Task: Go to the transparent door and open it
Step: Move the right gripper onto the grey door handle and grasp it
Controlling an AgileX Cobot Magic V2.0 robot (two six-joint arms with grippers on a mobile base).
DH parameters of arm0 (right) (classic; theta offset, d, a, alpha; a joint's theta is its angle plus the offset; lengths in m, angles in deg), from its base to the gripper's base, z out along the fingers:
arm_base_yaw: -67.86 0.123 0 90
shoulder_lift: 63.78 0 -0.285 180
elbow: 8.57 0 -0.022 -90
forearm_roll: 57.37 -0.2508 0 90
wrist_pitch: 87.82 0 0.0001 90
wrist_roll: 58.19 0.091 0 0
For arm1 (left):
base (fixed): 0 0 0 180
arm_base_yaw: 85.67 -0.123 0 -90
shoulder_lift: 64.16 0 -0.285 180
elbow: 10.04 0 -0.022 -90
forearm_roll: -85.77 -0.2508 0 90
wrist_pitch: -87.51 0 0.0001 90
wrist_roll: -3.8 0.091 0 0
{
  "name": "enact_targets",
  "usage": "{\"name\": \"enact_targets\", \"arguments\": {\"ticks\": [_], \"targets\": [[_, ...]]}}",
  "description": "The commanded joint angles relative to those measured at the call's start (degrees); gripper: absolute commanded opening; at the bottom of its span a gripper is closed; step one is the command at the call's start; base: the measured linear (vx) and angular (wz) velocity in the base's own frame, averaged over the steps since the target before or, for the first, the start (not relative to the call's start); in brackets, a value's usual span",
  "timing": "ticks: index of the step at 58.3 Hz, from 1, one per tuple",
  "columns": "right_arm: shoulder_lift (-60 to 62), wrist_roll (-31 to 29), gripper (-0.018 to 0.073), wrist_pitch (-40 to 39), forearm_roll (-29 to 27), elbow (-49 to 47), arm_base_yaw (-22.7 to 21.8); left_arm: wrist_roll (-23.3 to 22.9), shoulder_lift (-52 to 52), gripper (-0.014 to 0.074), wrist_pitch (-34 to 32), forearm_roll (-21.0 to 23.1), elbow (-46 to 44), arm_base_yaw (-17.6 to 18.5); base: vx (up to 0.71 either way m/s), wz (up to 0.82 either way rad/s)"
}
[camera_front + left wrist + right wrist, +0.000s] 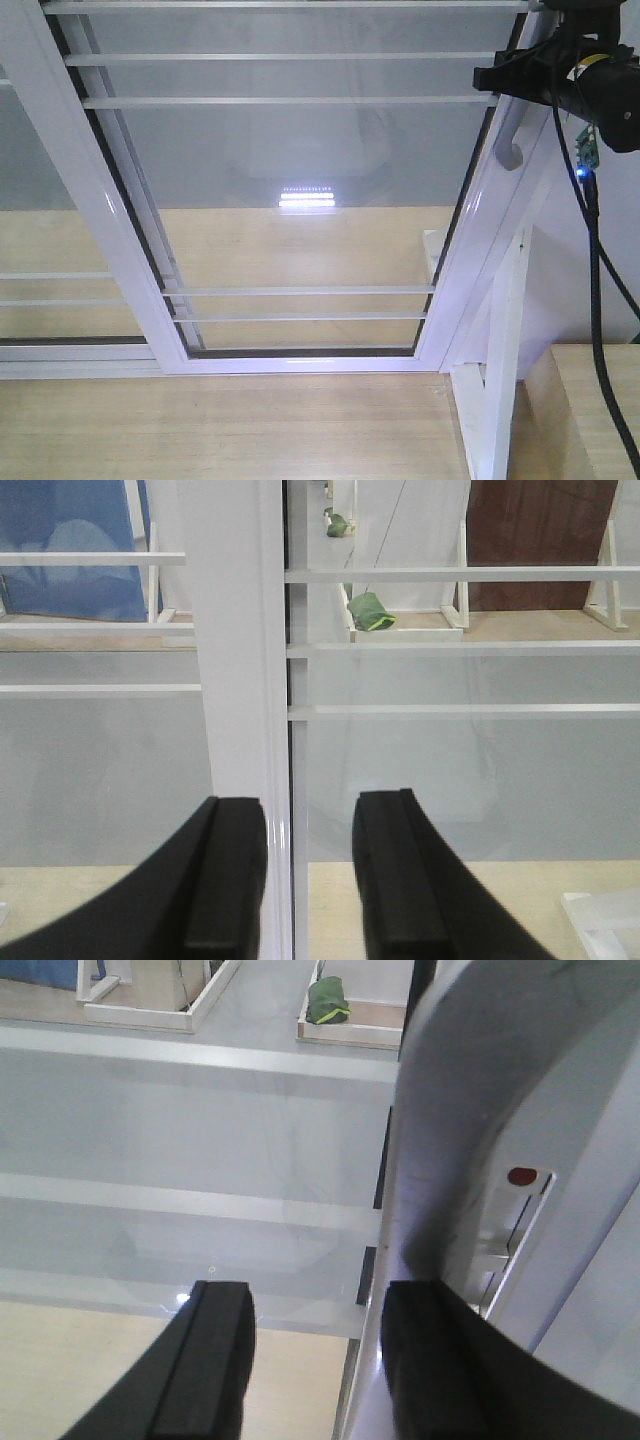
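The front camera views the transparent door (300,180) from near, at a tilt. Each wrist camera faces the same glass closely, looking out between the fingers of the left gripper (310,880) or the right gripper (315,1360).

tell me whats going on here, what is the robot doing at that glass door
A two-armed robot stands close to the transparent door. Its right gripper is up at the curved pull handle with its jaws open; the handle sits next to one finger but is not clamped. The left gripper is also open, in front of a white upright of the frame, holding nothing.
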Motion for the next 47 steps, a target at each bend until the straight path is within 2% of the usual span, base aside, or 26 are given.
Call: {"name": "enact_targets", "arguments": {"ticks": [1,11,20,47], "targets": [[1.81,-2.67,0.0386,-4.70,-0.90,-2.05,-0.48,-0.53,-0.32,0.0370,-5.38,0.54,-1.58,0.20,0.00,0.00],[1.28,-3.84,0.0370,-5.59,-5.71,-2.05,-3.04,-0.53,-0.32,0.0370,-5.38,0.54,-1.58,0.20,0.00,0.00],[1.21,-4.29,0.0368,-8.60,-6.21,-2.05,-5.58,-0.53,-0.32,0.0370,-5.38,0.54,-1.58,0.20,0.00,0.00],[1.02,-4.48,0.0370,-7.54,-4.38,-2.05,-3.30,-0.48,-0.32,0.0370,-5.32,0.54,-1.58,0.20,0.00,0.00]]}}
